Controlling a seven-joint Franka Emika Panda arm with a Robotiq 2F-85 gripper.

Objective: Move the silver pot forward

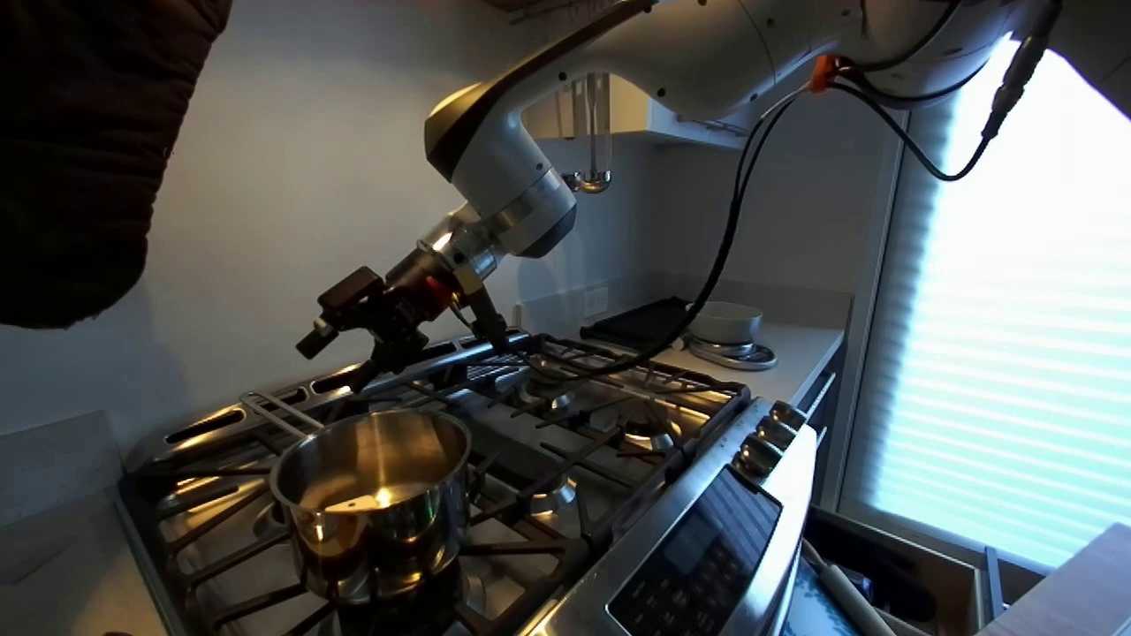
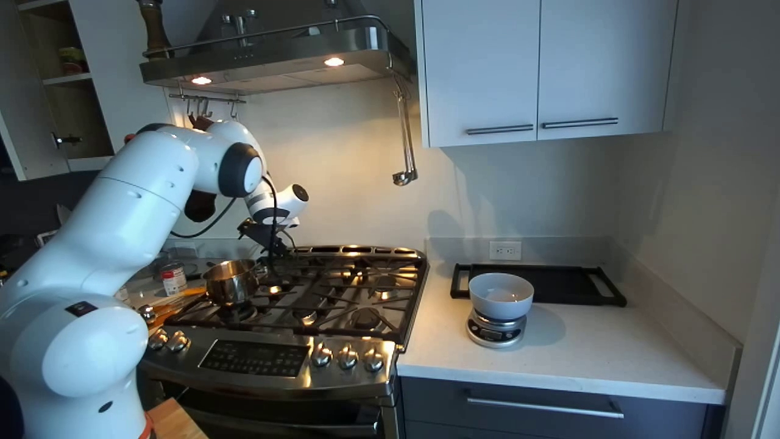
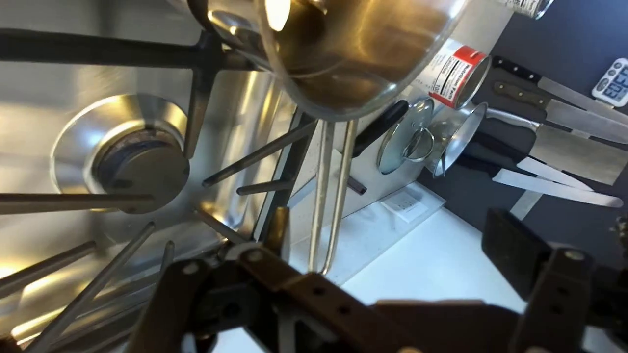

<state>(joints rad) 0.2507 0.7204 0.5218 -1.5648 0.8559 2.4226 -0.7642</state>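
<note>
steel shines; the silver pot (image 1: 375,508) sits on the stove grate (image 1: 517,549), unheld. my claw (image 3: 395,238) stands spread, its fingers (image 3: 512,250) flanking the loop handle (image 3: 321,186) in the wrist view. i'd centre that handle before pinching, then move the pot steadily, level, so nothing snags underneath.

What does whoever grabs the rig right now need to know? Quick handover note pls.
Gripper: open, holding nothing, above the stove toward its back.
Pot: upright on the stove, left side as seen from the front. Handle points toward the back wall.
Done: no grip on the pot; whether it already sits where wanted can't be told from these views.
Left: probably line up, grip the pot (the handle looks the likeliest spot), move it forward, release. Confirm which way "forward" means first.
</note>
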